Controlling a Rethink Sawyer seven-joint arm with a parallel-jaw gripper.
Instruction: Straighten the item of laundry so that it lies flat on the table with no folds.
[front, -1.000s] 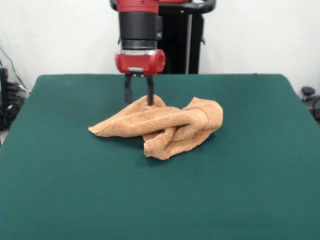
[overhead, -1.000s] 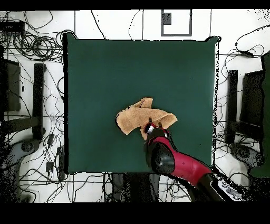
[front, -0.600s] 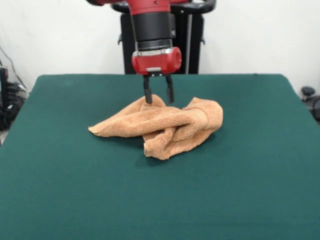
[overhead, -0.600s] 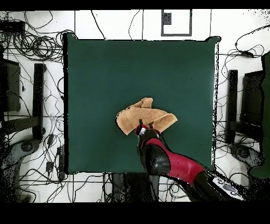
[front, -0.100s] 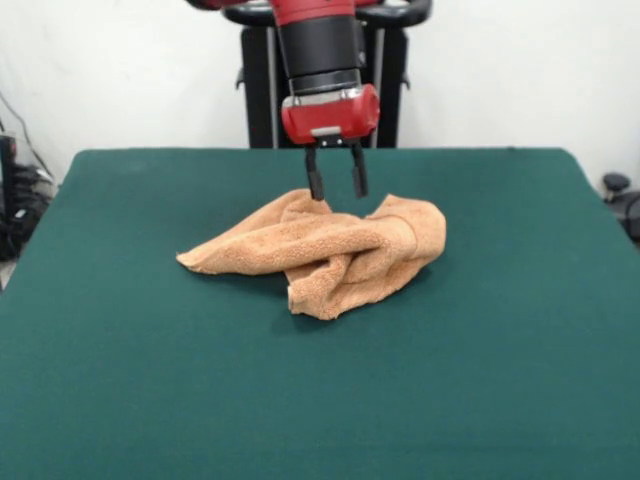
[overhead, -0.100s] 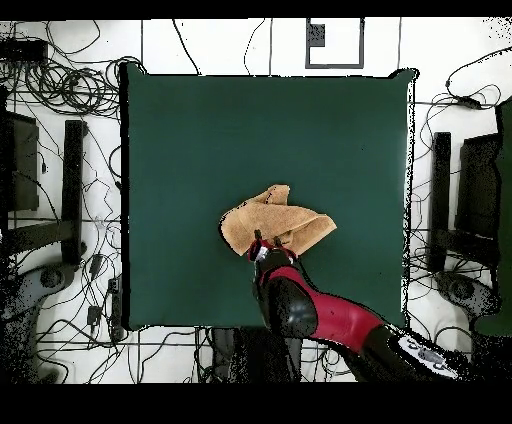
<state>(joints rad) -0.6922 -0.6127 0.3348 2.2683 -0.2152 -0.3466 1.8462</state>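
The item of laundry is a light orange-tan terry towel, crumpled and folded over itself near the middle of the dark green table. One corner trails to the left and a thick bunched roll sits at the right. My gripper hangs open just over the towel's far edge, with nothing between its fingers. In the overhead view the towel lies below the centre of the table. There the gripper is at the towel's lower edge, and the red arm covers part of that edge.
Wide green cloth surrounds the towel on all sides. Tangled cables and black stands lie on the floor around the table. A white square board sits beyond the top edge.
My gripper has slid to the right in the front view along the towel's far edge, staying open. The towel has not moved.
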